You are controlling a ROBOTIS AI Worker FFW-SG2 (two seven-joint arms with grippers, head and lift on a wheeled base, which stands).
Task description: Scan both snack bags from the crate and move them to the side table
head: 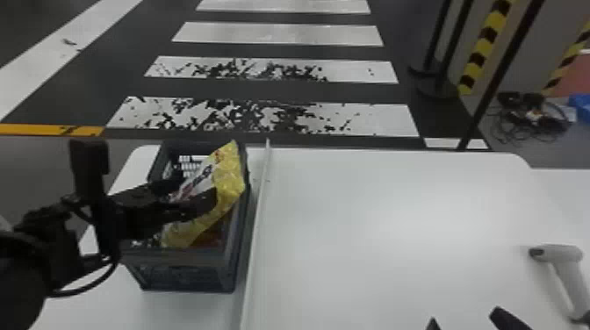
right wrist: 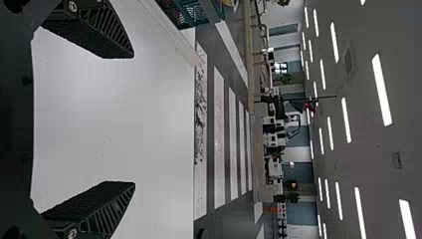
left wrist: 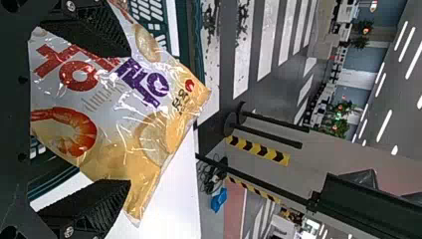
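The dark crate (head: 184, 259) stands at the left of the white table. A yellow and white snack bag (head: 228, 184) leans up in it, tilted, its top above the rim. Over the crate, my left gripper (head: 195, 193) is at this bag. In the left wrist view the snack bag (left wrist: 144, 134) lies between the spread fingers of my left gripper (left wrist: 130, 118). Something reddish (head: 210, 238) lies lower in the crate, mostly covered. My right gripper (head: 467, 320) is at the head view's bottom edge; in its wrist view the right gripper (right wrist: 133, 119) is open with nothing between its fingers.
A white handheld scanner (head: 566, 272) lies at the table's right side. A raised pale strip (head: 259, 210) runs along the crate's right side, beside the wide white table (head: 373, 219). Stands and striped posts (head: 483, 48) are on the floor behind.
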